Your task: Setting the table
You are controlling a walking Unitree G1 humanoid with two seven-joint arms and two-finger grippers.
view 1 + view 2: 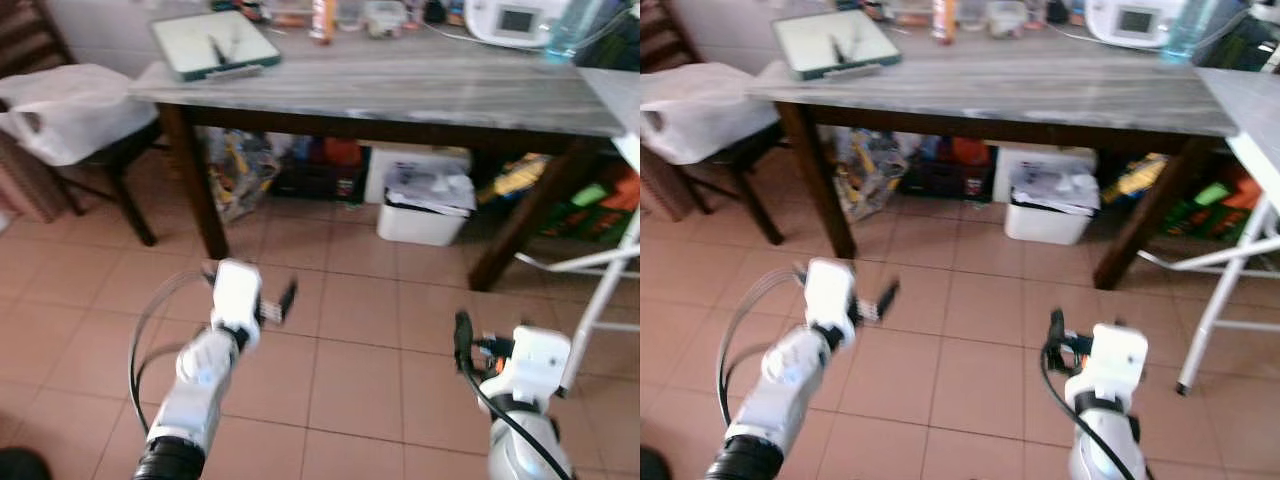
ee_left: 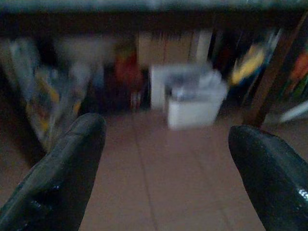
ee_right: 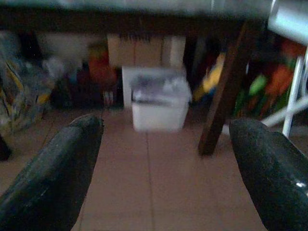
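Note:
A long table with a grey stone-look top [image 1: 400,85] and dark wooden legs stands ahead of me. At its far left corner lies a green-rimmed white tray [image 1: 213,42] with a couple of dark utensils on it. My left gripper [image 1: 279,303] is held at about table-top height over the tiled floor, short of the table, open with nothing between its fingers [image 2: 62,168]. To its right, my right gripper [image 1: 478,345] is at about the same height, also open and empty, its fingers [image 3: 57,163] wide apart.
Bottles, jars and a white appliance [image 1: 510,20] line the table's back edge. Under the table sit a white bin [image 1: 425,205], bags and boxes. A chair with a white plastic bag [image 1: 70,105] stands at the left. White folding-table legs [image 1: 600,290] stand at the right.

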